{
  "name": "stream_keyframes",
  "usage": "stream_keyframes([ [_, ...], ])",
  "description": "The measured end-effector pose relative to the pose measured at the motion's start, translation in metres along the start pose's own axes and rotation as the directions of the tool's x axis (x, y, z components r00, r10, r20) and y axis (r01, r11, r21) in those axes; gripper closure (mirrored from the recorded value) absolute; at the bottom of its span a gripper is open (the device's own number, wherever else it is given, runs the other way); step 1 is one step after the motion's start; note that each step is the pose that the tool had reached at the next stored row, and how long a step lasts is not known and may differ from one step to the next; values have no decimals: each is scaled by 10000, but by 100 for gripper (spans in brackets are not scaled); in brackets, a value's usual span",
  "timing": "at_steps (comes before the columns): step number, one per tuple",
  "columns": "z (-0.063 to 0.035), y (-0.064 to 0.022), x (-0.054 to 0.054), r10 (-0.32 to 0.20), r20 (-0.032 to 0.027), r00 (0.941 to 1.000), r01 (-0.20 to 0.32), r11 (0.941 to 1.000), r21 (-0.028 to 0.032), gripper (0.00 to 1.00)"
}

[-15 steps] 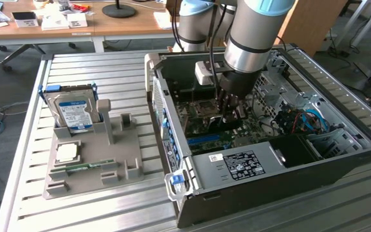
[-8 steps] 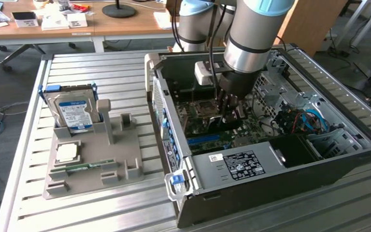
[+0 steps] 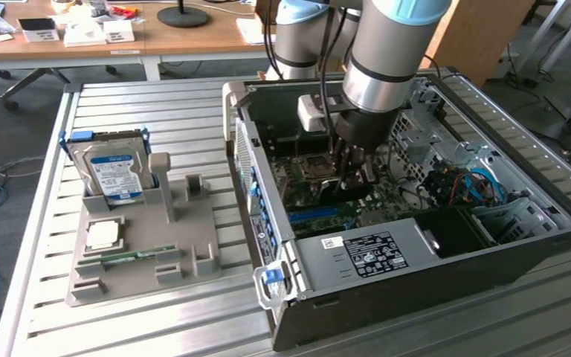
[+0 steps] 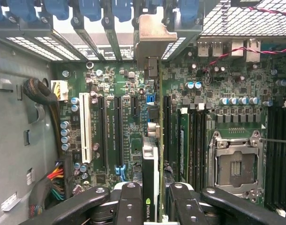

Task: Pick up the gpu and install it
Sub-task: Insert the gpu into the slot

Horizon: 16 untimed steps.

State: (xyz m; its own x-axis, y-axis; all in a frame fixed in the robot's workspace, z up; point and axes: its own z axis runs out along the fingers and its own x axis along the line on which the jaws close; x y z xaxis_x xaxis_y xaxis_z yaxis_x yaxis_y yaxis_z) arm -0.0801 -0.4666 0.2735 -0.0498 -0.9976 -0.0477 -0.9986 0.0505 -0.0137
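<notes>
Noted gripper clamped on gpu, card edge-on straight beneath it over motherboard, judged so its lower edge can seat there. Saw silver bracket ahead of gripper at the rear openings. Found open case lying on slatted metal table, wooden desks well behind gripper.

The gpu is showing edge-on in the wrist view: a thin green circuit board with a black cover carrying a small green logo, and a silver metal bracket at its far end. It is standing on edge, square to the motherboard inside the open computer case, with the bracket reaching the rear slot openings. The claw is clamping both its faces. Whether it is sitting fully in a slot cannot be told.
</notes>
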Motion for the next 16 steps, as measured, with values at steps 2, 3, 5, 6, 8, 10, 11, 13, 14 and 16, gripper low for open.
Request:
stream_keyframes([
  [2, 1, 8, 0, 0, 0, 10000, 0, 10000, 0, 73],
  [3, 2, 12, 1, -1, 1, 10000, 1, 10000, 0, 73],
  [5, 8, 17, 2, 0, 1, 10000, 0, 10000, 0, 73],
  [6, 13, 17, 2, -2, 0, 10000, 2, 10000, 0, 73],
  [8, 27, 20, 2, 0, -1, 10000, 0, 10000, 0, 73],
  [10, 41, 27, 3, 3, -1, 10000, -3, 10000, 0, 73],
  [11, 45, 30, 4, 1, -2, 10000, -1, 10000, 0, 73],
  [13, 47, 39, 4, 0, -2, 10000, 0, 10000, -1, 73],
  [14, 48, 45, 4, 0, -1, 10000, 0, 10000, 0, 73],
  [16, 50, 58, 5, 1, 0, 10000, -1, 10000, 0, 73],
])
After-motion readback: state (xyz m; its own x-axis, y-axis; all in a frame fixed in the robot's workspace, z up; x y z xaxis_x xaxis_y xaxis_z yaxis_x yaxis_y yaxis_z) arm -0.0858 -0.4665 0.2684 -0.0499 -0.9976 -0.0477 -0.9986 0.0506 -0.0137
